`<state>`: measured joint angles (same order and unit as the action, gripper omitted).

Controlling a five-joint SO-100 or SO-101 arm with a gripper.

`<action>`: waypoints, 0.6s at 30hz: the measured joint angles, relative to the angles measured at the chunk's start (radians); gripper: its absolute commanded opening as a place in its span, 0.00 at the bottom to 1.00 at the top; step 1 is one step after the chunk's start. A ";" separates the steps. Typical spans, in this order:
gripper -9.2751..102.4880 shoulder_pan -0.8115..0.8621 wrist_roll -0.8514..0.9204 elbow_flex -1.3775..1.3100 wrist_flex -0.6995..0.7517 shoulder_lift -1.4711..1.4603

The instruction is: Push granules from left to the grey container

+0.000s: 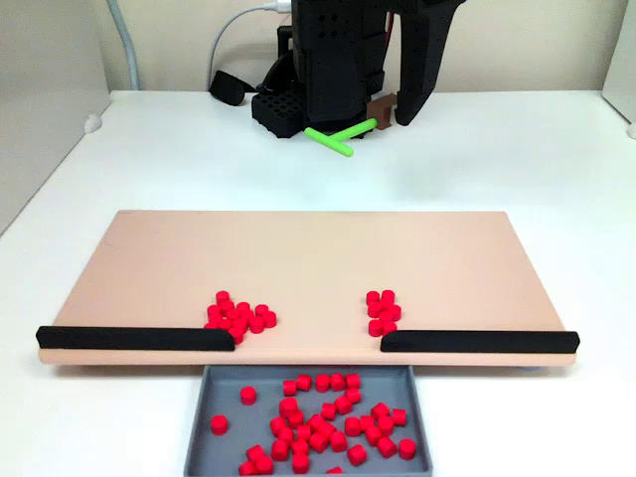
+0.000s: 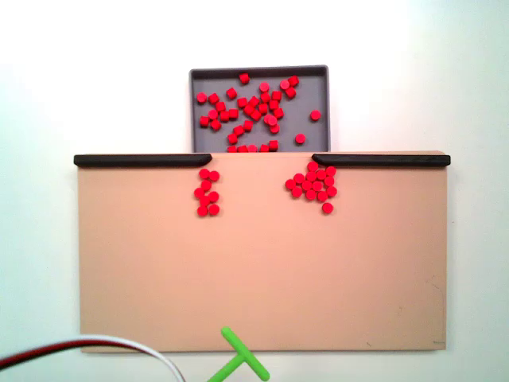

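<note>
Board: a peach-coloured board [image 1: 308, 263] lies flat on the white table [image 1: 149, 159], filling most of the middle in both fixed views.
Bars: two black bars sit along one long edge of the board, one [image 1: 134, 339] at the left and one [image 1: 479, 342] at the right in a fixed view, with a gap between their inner ends.
Stick: a green T-shaped stick [image 1: 338, 137] is off the board, beyond its far edge; in a fixed view [image 2: 241, 360] it overlaps the board's lower edge.
Cables: a white cable [image 1: 234, 30] curves down at the back; a red and white cable [image 2: 95, 346] crosses the lower left corner.
Wall: a pale wall [image 1: 537, 40] stands behind the table.
</note>
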<state>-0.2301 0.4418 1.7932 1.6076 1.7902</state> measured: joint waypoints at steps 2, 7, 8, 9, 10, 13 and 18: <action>0.08 -0.015 -0.031 -0.038 0.000 -0.041; 0.08 -0.044 -0.129 -0.121 0.000 -0.100; 0.08 -0.049 -0.152 -0.135 0.000 -0.110; 0.08 -0.052 -0.175 -0.150 0.000 -0.123; 0.08 -0.054 -0.196 -0.166 0.000 -0.137; 0.08 -0.061 -0.256 -0.218 0.000 -0.184; 0.08 -0.075 -0.341 -0.339 0.000 -0.282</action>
<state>-0.3053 0.1012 1.4542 1.6076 1.5079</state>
